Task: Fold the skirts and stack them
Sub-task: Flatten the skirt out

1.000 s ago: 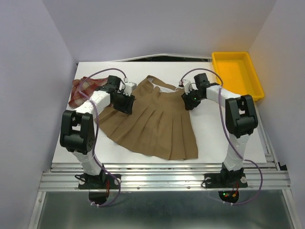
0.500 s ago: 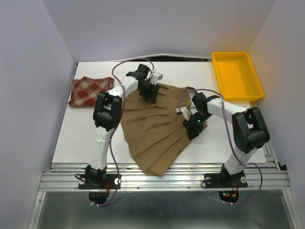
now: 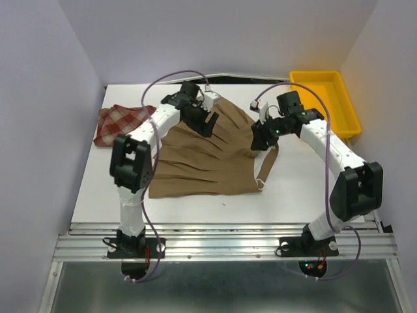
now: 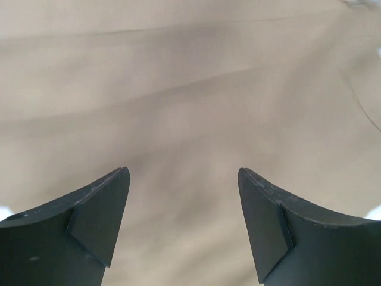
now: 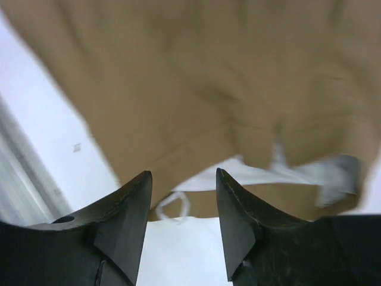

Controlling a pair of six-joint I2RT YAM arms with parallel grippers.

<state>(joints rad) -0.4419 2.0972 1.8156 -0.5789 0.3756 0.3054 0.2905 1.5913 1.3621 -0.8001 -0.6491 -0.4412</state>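
Tan skirt (image 3: 202,166) lies partly hidden beneath left claw (image 3: 210,122) and right claw (image 3: 260,139).

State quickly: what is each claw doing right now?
Left claw: open, holding nothing, over the tan skirt.
Right claw: open, holding nothing, at the same skirt's edge.

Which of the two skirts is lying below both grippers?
The plain tan-brown skirt in the middle; the red-and-cream plaid skirt lies apart at the far left, with no gripper above it.

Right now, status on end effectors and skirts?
Both open over tan skirt: left end effector, right end effector. Far left, apart: plaid skirt. Nothing blocking.
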